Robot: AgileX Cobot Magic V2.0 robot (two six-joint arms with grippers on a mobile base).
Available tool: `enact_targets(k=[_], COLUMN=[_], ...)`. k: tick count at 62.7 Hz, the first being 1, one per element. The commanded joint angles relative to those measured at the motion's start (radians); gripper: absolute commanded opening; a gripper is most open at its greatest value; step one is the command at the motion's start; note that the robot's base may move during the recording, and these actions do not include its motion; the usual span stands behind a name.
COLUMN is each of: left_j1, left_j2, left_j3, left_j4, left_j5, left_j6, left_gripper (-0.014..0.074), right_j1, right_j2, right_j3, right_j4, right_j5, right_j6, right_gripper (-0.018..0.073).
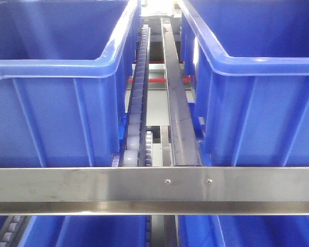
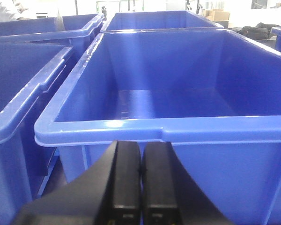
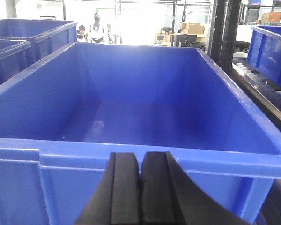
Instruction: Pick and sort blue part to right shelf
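blue bins [image 1: 51,103] cropped by frame edges, background people [image 3: 97,32] blurred

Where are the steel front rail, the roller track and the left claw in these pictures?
steel front rail [image 1: 92,189]: exterior front-facing view, on its flat brushed face.
roller track [image 1: 137,98]: exterior front-facing view, on the grey rollers between the bins.
left claw [image 2: 141,185]: left wrist-mounted view, on the seam where its black fingers meet.

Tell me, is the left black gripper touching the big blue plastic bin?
Cannot tell. In the left wrist view, the left gripper, fingers shut together, overlaps the big blue plastic bin just below its rim, but no view plainly shows contact or gap.
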Motion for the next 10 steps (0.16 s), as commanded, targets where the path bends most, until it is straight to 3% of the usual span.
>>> enact_targets(k=[1,10], left_j1=[-0.006,-0.006], left_j2=[-0.021,-0.021], left_j3=[0.022,0.022], left_j4=[0.001,0.001], left_j5=[-0.077,-0.077], left_j6=[-0.009,-0.009], left_gripper=[0.0134,0.0134], right_j1=[0.001,0.001], right_j2=[-0.023,-0.023], right_j3=[-0.022,-0.022], right_j4=[-0.009,-0.009], right_j5=[-0.083,-0.083], right_j6=[-0.002,-0.002], right_gripper=[0.0057,0.0057])
